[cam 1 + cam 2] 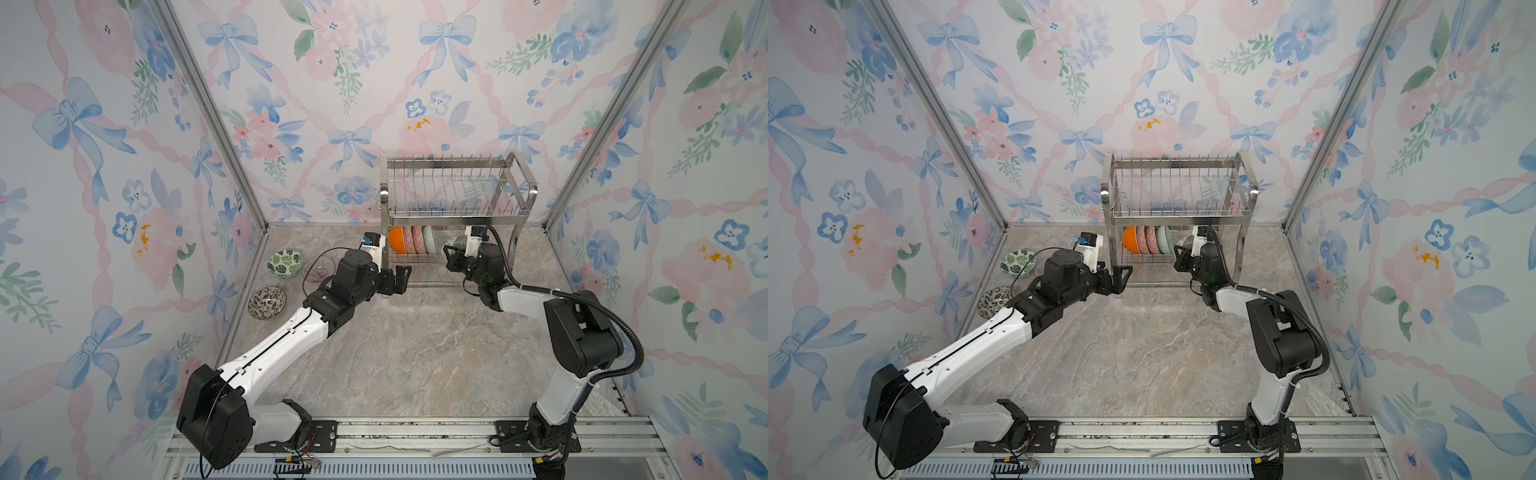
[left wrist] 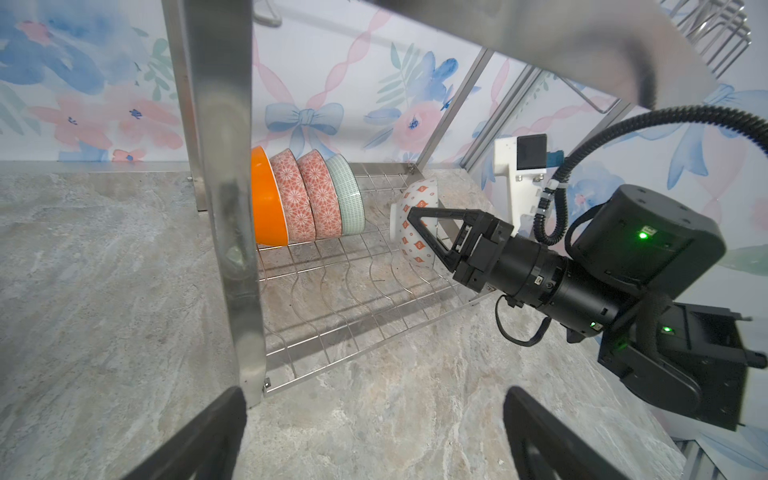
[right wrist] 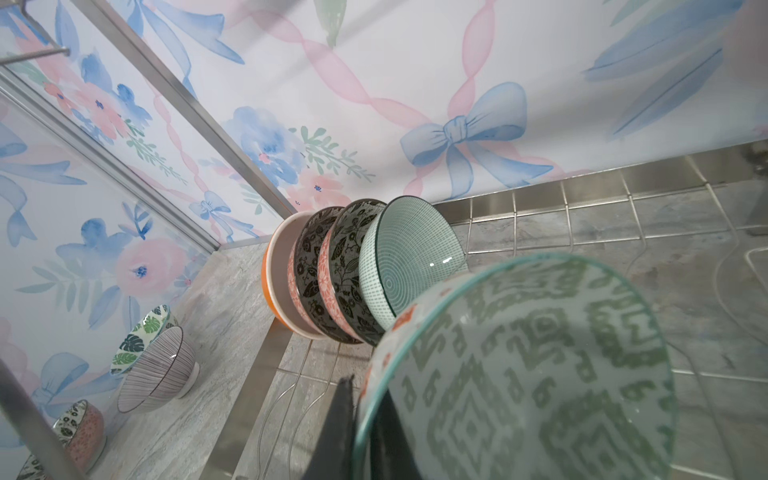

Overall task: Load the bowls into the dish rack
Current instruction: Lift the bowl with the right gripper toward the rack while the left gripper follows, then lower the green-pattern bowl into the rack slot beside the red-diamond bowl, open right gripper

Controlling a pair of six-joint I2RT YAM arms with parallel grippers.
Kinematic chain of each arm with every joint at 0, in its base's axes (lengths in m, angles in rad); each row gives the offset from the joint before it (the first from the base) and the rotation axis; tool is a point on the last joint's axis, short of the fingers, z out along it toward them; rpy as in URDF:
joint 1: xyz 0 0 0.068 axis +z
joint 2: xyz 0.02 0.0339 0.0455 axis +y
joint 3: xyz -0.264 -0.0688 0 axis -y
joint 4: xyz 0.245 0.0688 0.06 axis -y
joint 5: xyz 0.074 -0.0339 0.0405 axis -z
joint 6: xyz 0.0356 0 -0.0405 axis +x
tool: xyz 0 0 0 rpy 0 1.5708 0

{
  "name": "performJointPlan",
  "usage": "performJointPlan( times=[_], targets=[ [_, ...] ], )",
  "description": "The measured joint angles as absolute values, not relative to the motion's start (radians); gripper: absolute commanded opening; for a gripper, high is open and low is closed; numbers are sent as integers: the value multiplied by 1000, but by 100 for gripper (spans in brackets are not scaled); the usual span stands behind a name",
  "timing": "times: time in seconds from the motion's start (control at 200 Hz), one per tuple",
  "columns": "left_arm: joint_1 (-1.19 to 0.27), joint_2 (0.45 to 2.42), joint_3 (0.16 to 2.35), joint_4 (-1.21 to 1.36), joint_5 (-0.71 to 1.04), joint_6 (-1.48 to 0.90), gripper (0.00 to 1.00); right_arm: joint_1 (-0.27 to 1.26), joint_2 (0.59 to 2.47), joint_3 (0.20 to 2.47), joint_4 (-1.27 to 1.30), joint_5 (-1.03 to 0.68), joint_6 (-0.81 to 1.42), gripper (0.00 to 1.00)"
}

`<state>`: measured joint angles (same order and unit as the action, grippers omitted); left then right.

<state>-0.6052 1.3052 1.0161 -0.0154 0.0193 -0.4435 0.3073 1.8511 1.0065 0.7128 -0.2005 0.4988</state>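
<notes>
The right claw (image 2: pixel 406 219) pinches the rim of the geometric bowl (image 2: pixel 419 198), green-patterned inside, and holds it on edge over the lower shelf of the dish rack (image 1: pixel 453 214), near a row of four standing there: an orange bowl (image 2: pixel 266 199), two pink bowls (image 2: pixel 293 195) and a pale green bowl (image 2: pixel 349 195). The left claw (image 1: pixel 402 279) hangs with its fingers spread wide and nothing between them, near the rack's front left leg. Three more sit on the table (image 1: pixel 415 353) left of the rack — a green-leaf bowl (image 1: pixel 284 262), a purple-lined bowl (image 1: pixel 318 268) and a dark-leaf bowl (image 1: pixel 267 302).
</notes>
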Motion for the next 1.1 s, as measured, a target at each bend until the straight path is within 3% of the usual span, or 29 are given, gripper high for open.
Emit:
performJointPlan(
  times=[0.645,1.1],
  targets=[
    [-670,1526,1081,134,-84,-355,98,241,2096,1150,930,-339,672,0],
    [-675,1537,1083,182,-90,-339,98,235,2219,1299,1016,-450,776,0]
  ],
)
